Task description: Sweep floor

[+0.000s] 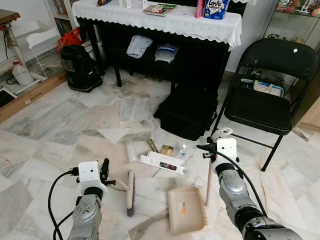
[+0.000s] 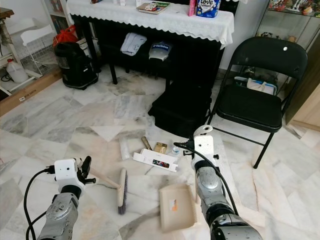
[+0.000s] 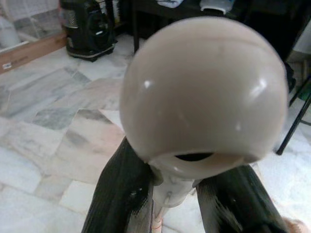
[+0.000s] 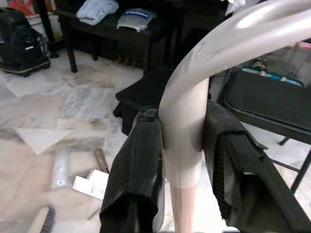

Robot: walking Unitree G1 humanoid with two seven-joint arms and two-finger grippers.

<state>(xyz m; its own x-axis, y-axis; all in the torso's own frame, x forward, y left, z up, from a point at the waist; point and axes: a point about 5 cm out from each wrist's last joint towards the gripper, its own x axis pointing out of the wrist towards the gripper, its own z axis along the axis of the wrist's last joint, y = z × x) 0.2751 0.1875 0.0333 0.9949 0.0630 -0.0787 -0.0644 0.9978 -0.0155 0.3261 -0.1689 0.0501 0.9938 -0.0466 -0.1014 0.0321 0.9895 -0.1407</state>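
A short brush point(image 1: 130, 192) with a dark bristle head lies on the marble floor, its pale handle running back to my left gripper point(image 1: 106, 171), which is shut on it. The handle's rounded beige knob point(image 3: 204, 92) sits just past the fingers point(image 3: 121, 194). My right gripper point(image 1: 207, 147) is shut on the beige upright handle point(image 4: 182, 145) of a tan dustpan point(image 1: 186, 209) resting flat on the floor beside the brush. Litter lies just beyond them: a white box point(image 1: 162, 162), a clear wrapper point(image 1: 131, 150), a small bottle point(image 1: 183, 150) and a gold packet point(image 1: 166, 150).
A black bag point(image 1: 187, 112) sits on the floor past the litter. To the right stands a black folding chair point(image 1: 265, 110). Behind is a dark table with a white lace cloth point(image 1: 165, 22), and a black vacuum point(image 1: 80, 67) at the back left.
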